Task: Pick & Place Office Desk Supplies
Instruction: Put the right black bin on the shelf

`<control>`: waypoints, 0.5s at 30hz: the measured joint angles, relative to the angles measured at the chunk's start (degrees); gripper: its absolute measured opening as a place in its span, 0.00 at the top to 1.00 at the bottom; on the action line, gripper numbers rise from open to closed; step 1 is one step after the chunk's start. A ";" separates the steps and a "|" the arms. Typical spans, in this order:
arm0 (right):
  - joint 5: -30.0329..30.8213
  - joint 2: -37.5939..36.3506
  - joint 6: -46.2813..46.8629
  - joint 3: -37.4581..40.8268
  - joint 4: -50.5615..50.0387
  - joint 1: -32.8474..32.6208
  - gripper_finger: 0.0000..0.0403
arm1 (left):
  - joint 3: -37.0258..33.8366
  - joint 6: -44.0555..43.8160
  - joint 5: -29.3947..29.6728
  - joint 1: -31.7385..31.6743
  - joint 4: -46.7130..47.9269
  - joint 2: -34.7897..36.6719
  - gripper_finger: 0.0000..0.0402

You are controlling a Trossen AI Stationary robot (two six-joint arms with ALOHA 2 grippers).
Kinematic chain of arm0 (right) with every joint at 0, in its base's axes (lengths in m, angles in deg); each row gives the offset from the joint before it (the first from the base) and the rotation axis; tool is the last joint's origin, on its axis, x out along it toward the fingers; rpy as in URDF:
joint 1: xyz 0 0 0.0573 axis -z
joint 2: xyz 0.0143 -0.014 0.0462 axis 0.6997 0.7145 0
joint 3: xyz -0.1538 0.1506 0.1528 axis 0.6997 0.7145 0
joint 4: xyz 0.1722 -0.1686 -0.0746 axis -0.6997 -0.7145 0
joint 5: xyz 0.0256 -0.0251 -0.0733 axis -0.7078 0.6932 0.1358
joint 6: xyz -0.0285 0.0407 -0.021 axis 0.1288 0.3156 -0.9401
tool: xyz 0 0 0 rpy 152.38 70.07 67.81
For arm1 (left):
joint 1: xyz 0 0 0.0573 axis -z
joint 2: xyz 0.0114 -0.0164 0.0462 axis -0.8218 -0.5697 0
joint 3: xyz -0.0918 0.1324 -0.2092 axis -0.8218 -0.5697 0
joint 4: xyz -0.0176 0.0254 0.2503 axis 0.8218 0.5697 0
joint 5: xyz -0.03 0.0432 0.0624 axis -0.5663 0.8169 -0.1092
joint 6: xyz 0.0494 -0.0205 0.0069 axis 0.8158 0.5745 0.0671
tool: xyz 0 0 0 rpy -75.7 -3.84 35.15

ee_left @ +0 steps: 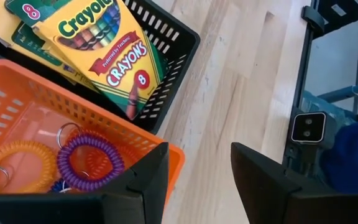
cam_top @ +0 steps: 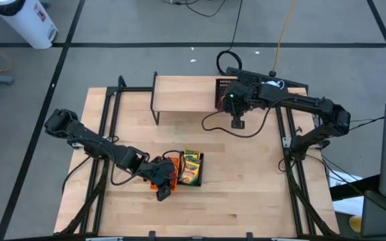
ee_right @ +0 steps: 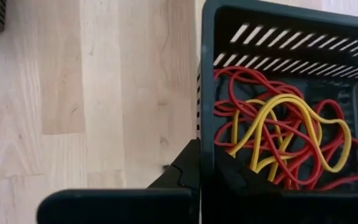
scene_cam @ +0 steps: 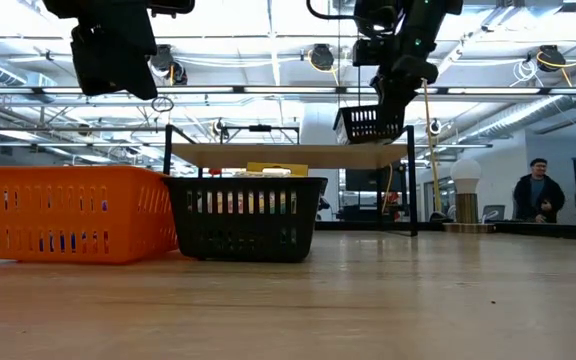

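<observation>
- Right pincer clamps the wall of a black mesh tray (red and yellow rubber bands inside), resting on the shelf.
- Left pincer gapes, empty, beside the orange mesh tray, away from the shelf.

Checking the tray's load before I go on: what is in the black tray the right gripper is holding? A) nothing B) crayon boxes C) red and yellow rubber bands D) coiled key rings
C: the right wrist view shows the right gripper clamped on the black tray wall, with red and yellow rubber bands tangled inside.

black trays: 2 | orange tray: 1 | crayon boxes: at least 2
</observation>
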 joint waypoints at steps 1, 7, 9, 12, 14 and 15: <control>-0.02 0.00 -0.34 0.00 0.00 0.06 1.00 | 0.00 -0.24 0.02 0.00 0.02 0.00 0.58; -0.01 -0.02 -1.13 0.00 0.00 0.13 1.00 | 0.00 -1.27 0.13 0.00 0.00 0.00 0.58; 0.00 -0.02 -1.56 0.00 0.02 0.13 1.00 | 0.00 -1.27 0.15 0.00 0.00 0.00 0.58; 0.00 -0.02 -1.84 0.00 0.14 0.13 1.00 | 0.00 -1.33 0.16 0.00 0.00 0.00 0.58; 0.00 -0.02 -1.86 0.00 0.22 0.13 1.00 | 0.00 -1.51 0.17 0.00 0.00 0.00 0.58; 0.00 -0.02 -1.86 0.00 0.22 0.13 1.00 | 0.00 -1.52 0.17 0.00 0.00 0.00 0.58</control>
